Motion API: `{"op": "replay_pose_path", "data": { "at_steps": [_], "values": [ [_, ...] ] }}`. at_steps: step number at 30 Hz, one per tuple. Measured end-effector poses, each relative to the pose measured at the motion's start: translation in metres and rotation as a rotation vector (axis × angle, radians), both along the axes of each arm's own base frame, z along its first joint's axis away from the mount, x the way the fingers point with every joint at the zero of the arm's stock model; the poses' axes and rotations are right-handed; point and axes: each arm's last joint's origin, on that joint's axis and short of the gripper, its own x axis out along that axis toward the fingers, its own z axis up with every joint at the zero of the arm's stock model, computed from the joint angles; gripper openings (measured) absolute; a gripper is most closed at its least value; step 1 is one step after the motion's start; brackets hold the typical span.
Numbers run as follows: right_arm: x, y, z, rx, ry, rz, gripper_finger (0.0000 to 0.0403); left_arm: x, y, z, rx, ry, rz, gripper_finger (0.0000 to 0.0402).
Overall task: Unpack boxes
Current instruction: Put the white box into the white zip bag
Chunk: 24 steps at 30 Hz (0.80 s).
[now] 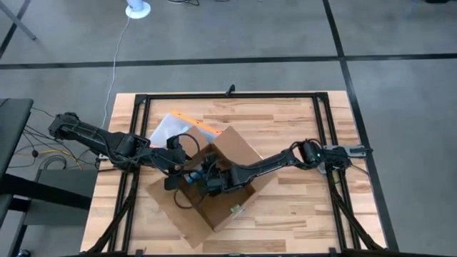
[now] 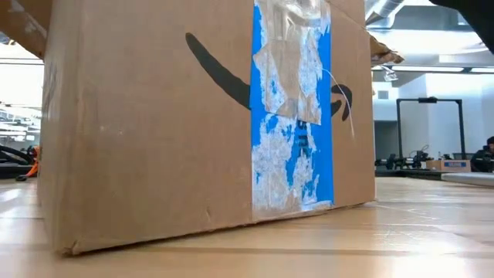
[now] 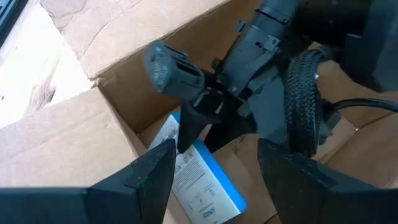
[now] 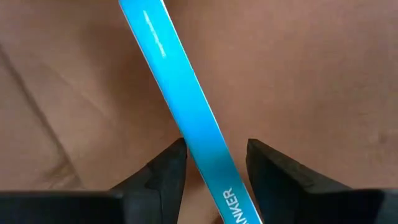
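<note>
The brown cardboard box [image 1: 235, 146] stands open near the table's middle, and its taped side [image 2: 293, 116] fills the low view. In the box a small blue-and-white carton [image 3: 202, 183] lies on the bottom. My right gripper [image 4: 214, 152] reaches down into the box from the right. It is open, with its fingers on either side of the carton's blue edge [image 4: 186, 93]. My left gripper [image 3: 214, 155] hovers open over the box's left side and holds nothing. My right gripper straddles the carton's narrow blue edge [image 4: 208, 155], with its fingers across that edge. One finger [image 4: 171, 162] lies close against the edge and a gap shows at the other. Whether it touches the carton, I cannot tell.
A clear pouch with an orange edge [image 1: 175, 127] lies on the table behind the box's far left flap. The box's flaps [image 1: 178, 214] stand out around the opening. Black frame rails [image 1: 325, 135] run along the table's edges. Bare wood [image 1: 285, 207] shows at the right.
</note>
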Motion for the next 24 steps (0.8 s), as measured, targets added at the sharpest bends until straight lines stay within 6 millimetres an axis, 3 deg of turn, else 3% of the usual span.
{"op": "replay_pose_path", "data": {
  "at_steps": [6, 13, 16, 19, 24],
  "values": [
    [0.003, -0.015, -0.001, -0.02, 0.04, 0.023, 0.015, 0.0, -0.001, 0.0, -0.024, 0.006, -0.011, 0.0212],
    [0.003, -0.029, -0.008, 0.245, 0.117, 0.124, 0.0145, 0.0, -0.001, 0.0, -0.031, 0.005, -0.007, 0.0212],
    [0.002, -0.033, -0.007, 0.263, 0.132, 0.098, 0.0107, 0.0, -0.001, 0.0, -0.037, 0.004, -0.001, 0.0212],
    [0.001, -0.035, -0.003, 0.254, 0.13, 0.075, 0.0032, 0.0, -0.001, 0.0, -0.039, 0.002, 0.001, 0.0212],
    [-0.002, -0.03, 0.01, 0.239, 0.133, 0.058, 0.0026, 0.0, -0.001, 0.0, -0.05, 0.002, 0.01, 0.0212]
  ]
}}
